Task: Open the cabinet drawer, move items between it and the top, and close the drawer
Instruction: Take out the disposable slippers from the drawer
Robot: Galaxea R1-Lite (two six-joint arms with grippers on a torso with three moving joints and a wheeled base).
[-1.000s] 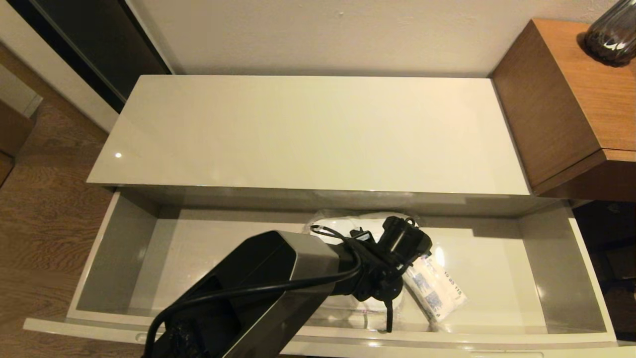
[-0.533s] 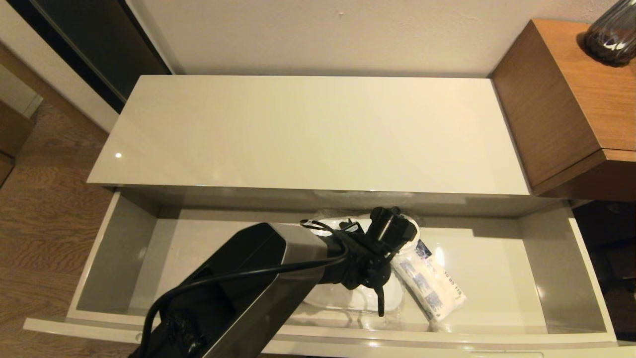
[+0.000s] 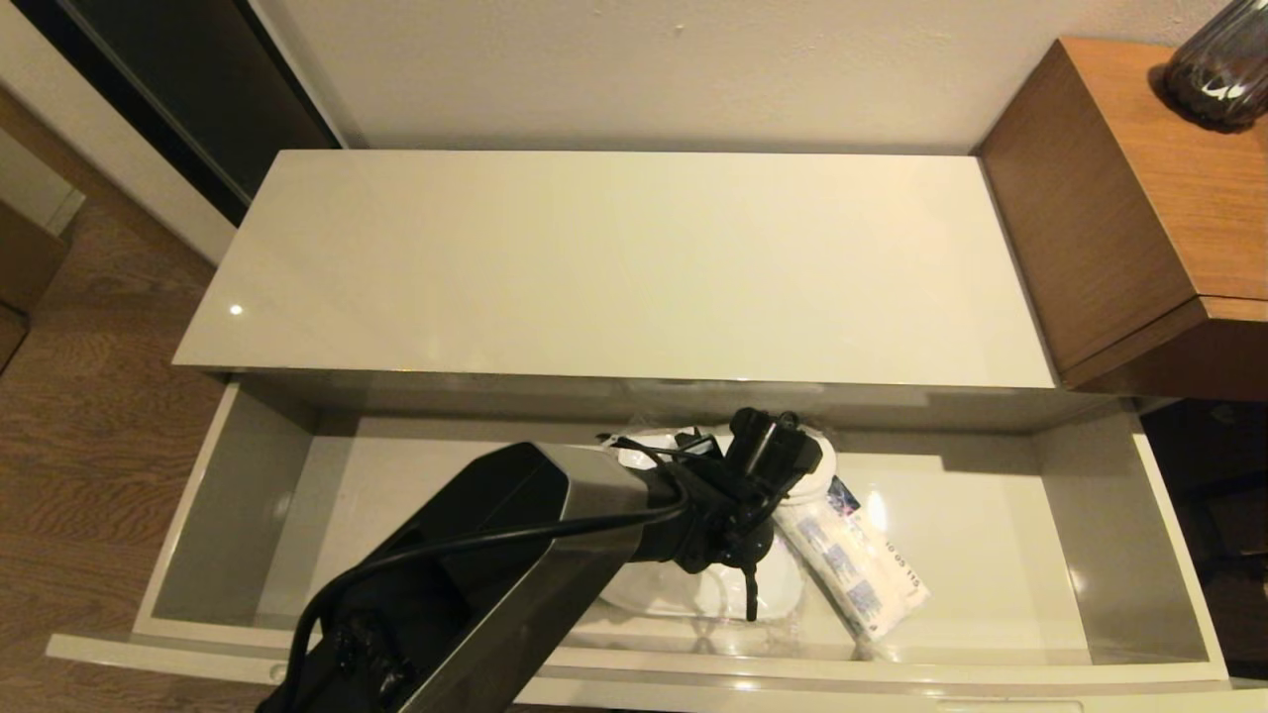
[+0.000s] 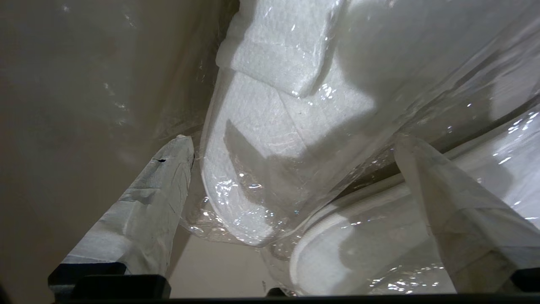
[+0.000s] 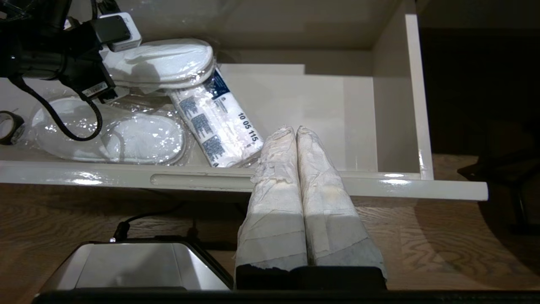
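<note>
The cabinet drawer (image 3: 230, 500) stands pulled open below the bare cream top (image 3: 614, 257). Inside lie white slippers in clear wrap (image 3: 684, 592), a second wrapped pair (image 5: 164, 63) behind them, and the white packet with blue print (image 3: 854, 566) to their right. My left gripper (image 4: 293, 143) is down in the drawer and open, with a fingertip on either side of a wrapped slipper (image 4: 270, 126). In the head view its wrist (image 3: 768, 465) hides the fingers. My right gripper (image 5: 295, 128) is shut and empty, in front of the drawer front (image 5: 400, 185).
A small black ring (image 5: 8, 126) lies in the drawer left of the slippers. The brown wooden desk (image 3: 1139, 198) with a dark vase (image 3: 1220, 69) stands right of the cabinet. The wall runs behind the top, with wood floor on the left.
The left arm has shifted left and toward the back of the drawer, from over the packet's edge to over the slippers. The items lie where they were.
</note>
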